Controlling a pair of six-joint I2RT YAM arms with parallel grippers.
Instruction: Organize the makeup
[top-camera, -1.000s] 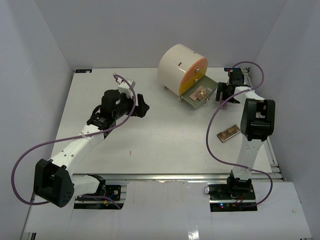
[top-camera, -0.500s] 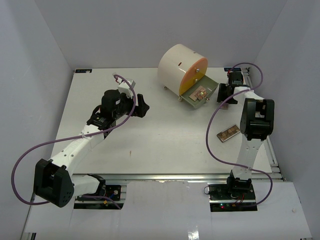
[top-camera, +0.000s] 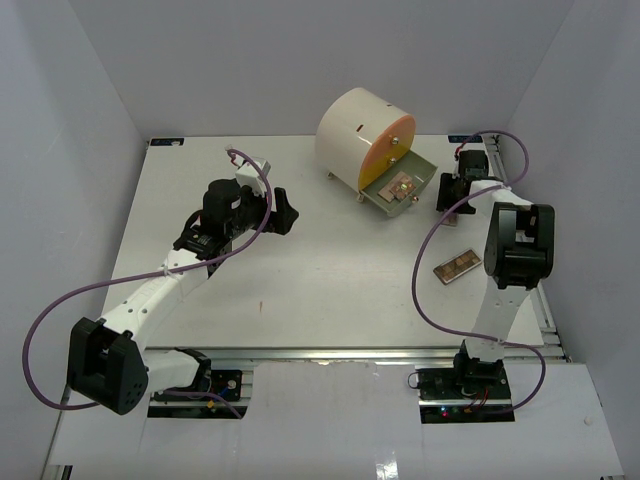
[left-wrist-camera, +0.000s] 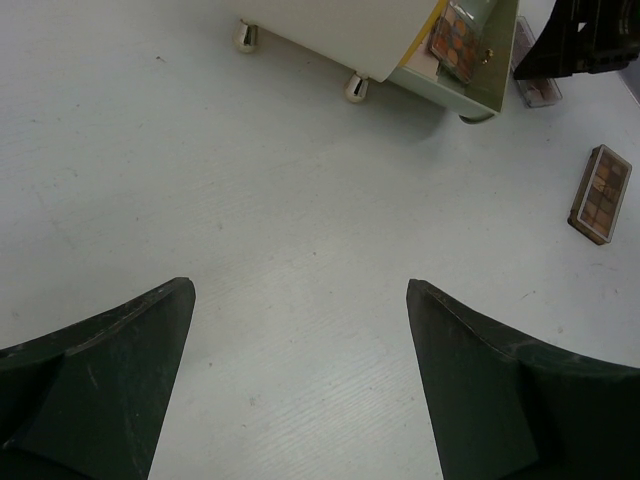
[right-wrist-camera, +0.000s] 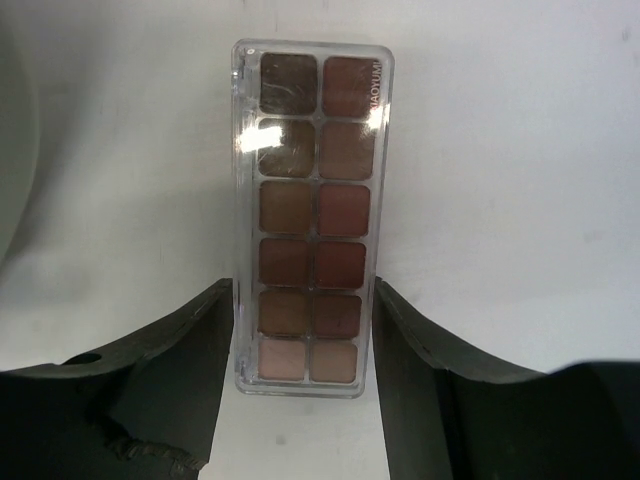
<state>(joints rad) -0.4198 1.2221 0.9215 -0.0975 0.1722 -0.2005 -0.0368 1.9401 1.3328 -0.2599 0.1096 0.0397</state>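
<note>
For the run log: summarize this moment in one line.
left gripper open, holding nothing | right gripper pinching far palette on table | near palette loose | drawer palette stowed

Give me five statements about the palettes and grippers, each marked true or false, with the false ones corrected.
1. The drawer stands open with a palette inside. True.
2. The left gripper holds a palette. False: it is open and empty above the table.
3. The right gripper has its fingers against the long sides of a second palette that lies flat. True.
4. That second palette has eight colour pans. False: it has twelve, in two columns.
5. No other palette lies outside the drawer. False: a third palette lies on the table, nearer the arm bases.
</note>
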